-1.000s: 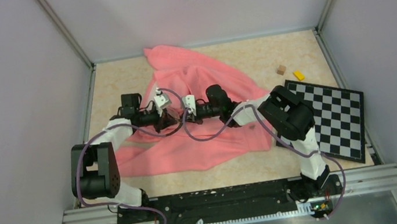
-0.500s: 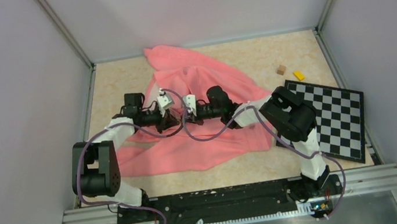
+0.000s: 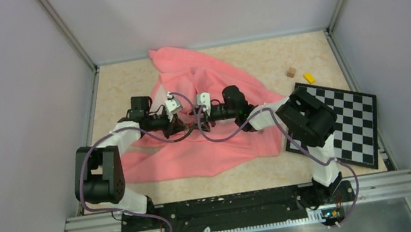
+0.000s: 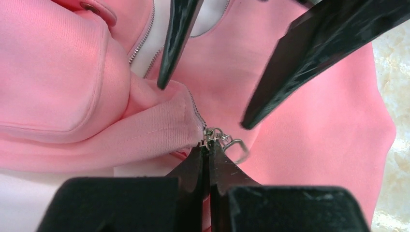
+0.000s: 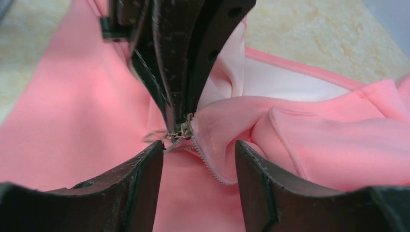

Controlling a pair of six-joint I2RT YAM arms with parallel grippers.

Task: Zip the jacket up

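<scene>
The salmon-pink jacket (image 3: 209, 76) lies spread on the table, its front open over the paler lining (image 4: 145, 53). My left gripper (image 4: 209, 145) is shut on the small metal zipper slider (image 5: 183, 130) at the end of the ribbed hem. The slider's wire pull ring (image 4: 237, 147) hangs free beside the tips. My right gripper (image 5: 198, 147) faces it, open, one finger on each side of the slider and a curl of zipper teeth (image 5: 212, 169), touching neither. In the top view the left gripper (image 3: 183, 122) and right gripper (image 3: 196, 119) meet tip to tip over the jacket's middle.
A black-and-white checkerboard (image 3: 338, 124) lies at the right, its corner by the jacket's edge. A small wooden block (image 3: 291, 72) and a yellow block (image 3: 309, 78) sit behind it. Grey walls enclose the table on three sides.
My right gripper has opened from shut and its arm has drawn back a little to the right. The left gripper stays shut at the zipper, shifted slightly right.
</scene>
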